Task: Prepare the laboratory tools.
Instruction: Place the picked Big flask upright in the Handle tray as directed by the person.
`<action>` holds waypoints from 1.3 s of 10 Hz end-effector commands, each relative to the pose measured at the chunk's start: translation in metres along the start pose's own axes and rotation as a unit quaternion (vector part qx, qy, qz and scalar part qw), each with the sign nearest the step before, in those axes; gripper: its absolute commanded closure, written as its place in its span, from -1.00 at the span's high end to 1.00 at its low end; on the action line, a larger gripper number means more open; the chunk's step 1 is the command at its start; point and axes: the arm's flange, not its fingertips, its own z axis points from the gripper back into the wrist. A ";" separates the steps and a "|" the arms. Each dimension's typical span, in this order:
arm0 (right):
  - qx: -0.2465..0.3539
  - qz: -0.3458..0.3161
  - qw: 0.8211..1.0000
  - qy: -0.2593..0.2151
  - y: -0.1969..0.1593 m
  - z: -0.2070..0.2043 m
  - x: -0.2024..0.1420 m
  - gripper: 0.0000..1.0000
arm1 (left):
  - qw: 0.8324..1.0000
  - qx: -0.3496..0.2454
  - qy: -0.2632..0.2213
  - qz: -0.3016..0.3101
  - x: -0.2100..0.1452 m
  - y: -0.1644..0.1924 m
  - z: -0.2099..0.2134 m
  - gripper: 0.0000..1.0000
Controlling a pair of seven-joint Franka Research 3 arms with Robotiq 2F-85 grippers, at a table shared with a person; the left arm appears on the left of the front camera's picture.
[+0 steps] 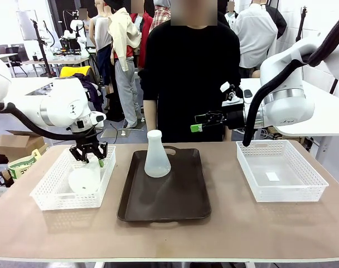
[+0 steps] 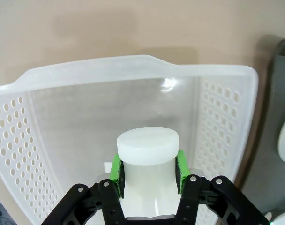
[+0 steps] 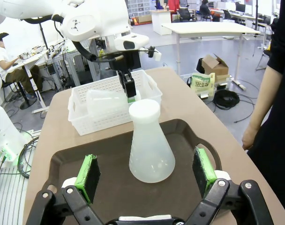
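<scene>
The left gripper (image 2: 149, 169) is gripping a flask (image 2: 147, 164) by its neck, green pads (image 2: 116, 169) pressing on either side just under the round rim. Beneath it a white basket (image 2: 217, 108) is lying on the tan table (image 2: 133, 28), perforated walls showing at both sides.
</scene>
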 end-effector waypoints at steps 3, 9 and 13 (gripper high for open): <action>0.000 -0.003 1.000 0.001 0.001 0.000 0.000 1.00 | 0.999 -0.046 0.010 0.023 -0.026 0.016 0.073 -1.00; 0.000 -0.003 1.000 0.001 0.001 0.000 0.000 1.00 | 1.000 -0.017 -0.022 -0.003 -0.075 0.043 0.161 -1.00; 0.000 -0.003 1.000 0.001 0.001 0.000 0.000 1.00 | 1.000 -0.020 0.001 0.020 -0.056 0.040 0.155 -1.00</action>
